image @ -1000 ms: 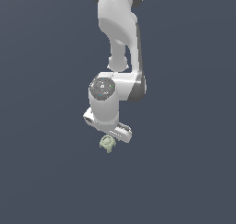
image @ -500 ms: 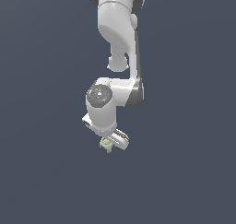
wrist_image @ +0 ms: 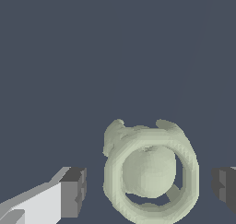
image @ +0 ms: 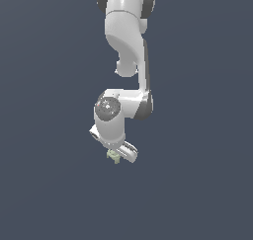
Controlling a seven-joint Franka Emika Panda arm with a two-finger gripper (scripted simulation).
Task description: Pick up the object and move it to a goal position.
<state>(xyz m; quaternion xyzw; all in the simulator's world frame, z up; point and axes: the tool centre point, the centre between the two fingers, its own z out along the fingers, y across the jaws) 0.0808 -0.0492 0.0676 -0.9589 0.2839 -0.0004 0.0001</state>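
Observation:
The object [image: 113,157] is a tiny pale sage-green lump with a ring-like top, lying on the dark grey ground. In the wrist view the object [wrist_image: 150,172] fills the space between the two dark finger pads [wrist_image: 73,192], with a small gap on each side. My gripper [image: 119,154] points down over the object, with its fingers on either side of it. The gripper [wrist_image: 147,187] is open and does not touch the object. The white arm reaches down from the top of the exterior view.
A flat dark grey surface [image: 49,184] extends all around in both views. No other object, container or edge shows.
The hand has come down a little toward the object and the arm has shifted slightly to the exterior view's left. The object has stayed in place.

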